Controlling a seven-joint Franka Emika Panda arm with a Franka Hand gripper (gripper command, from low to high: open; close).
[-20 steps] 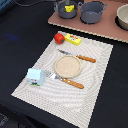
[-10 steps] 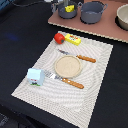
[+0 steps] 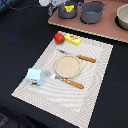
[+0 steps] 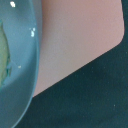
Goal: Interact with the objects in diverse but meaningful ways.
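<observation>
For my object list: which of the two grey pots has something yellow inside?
The grey pot nearer the exterior view's left; yellow shows inside it. The other pot, beside it, looks empty.

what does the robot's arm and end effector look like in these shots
Little shows. In the exterior view a blurry white and light grey rounded piece of the end effector is visible at the top edge, above the grey pot. Blurry grey finger parts show just left of that pot, and a dark cable runs across the top left; no markings can be made out. The wrist view shows none of the robot.

No words or numbers can be read; the milk carton and yellow box look blurry.
</observation>
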